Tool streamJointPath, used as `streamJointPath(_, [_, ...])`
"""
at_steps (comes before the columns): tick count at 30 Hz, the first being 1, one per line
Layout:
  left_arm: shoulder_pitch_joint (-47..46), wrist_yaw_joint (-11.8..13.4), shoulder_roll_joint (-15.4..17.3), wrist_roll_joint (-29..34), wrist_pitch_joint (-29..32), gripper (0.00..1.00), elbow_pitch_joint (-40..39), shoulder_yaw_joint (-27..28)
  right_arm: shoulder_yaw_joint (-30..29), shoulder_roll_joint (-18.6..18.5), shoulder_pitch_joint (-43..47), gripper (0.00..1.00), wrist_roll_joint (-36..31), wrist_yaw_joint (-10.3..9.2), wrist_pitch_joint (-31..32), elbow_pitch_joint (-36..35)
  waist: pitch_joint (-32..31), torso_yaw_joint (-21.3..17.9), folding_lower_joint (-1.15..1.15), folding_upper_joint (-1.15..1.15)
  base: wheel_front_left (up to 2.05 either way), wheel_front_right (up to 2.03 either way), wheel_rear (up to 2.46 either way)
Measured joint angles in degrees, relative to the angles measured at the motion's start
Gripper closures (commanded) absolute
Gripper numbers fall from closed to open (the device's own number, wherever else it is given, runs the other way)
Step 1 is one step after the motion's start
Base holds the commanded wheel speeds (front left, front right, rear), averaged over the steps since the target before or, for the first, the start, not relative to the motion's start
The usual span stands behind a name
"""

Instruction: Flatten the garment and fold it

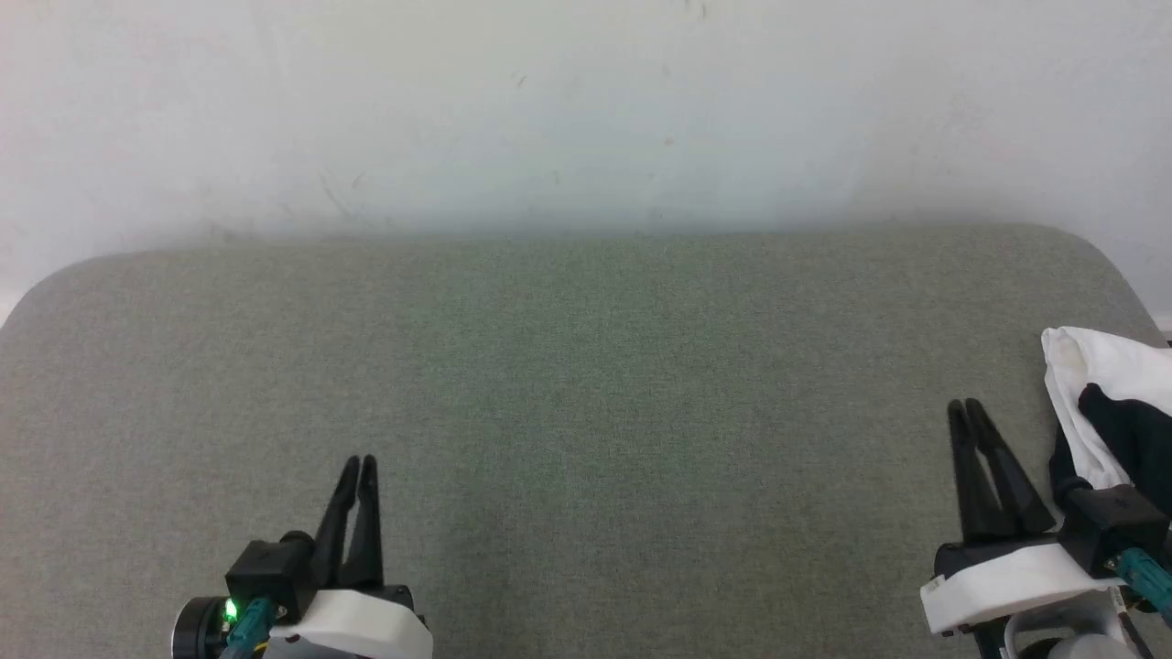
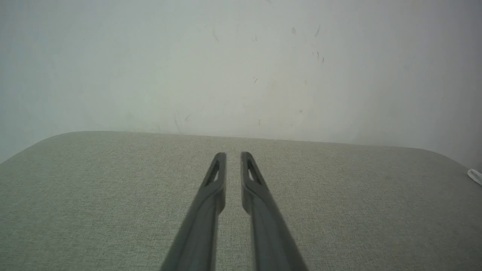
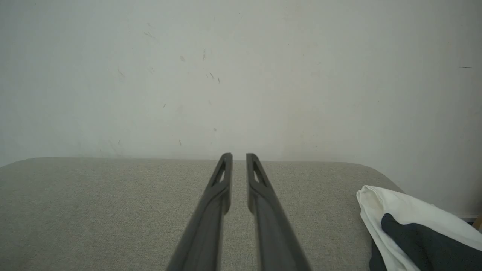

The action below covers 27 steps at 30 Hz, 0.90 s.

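Both jaws a slit apart, empty; garment [image 1: 1108, 366] bunched at table [image 1: 586, 384] right edge beside right jaws: best widen them, pinch one white layer, drag it to centre.

Garment [image 1: 1112, 366] crumpled in a loose heap, not yet flattened or folded. Resting at the far right edge of the grey fabric surface [image 1: 586, 412], partly cut off by the frame. White body cloth uppermost in soft rounded folds, wrapped over 1 patch of black cloth. From the left wrist, just a small white tip of garment [image 2: 475, 176]; from the right wrist, garment [image 3: 406, 214] white over black
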Motion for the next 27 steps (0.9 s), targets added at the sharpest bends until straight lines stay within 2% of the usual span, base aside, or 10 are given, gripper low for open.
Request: streamJointPath(27, [-0.01,0.0,-0.01,0.6,1.78,1.0,-0.67,0.04,0.18,-0.02,-0.02,1.0,-0.58,0.0,1.26,-0.12,0.32,-0.14,0.01,0.0,0.0,0.0,0.0])
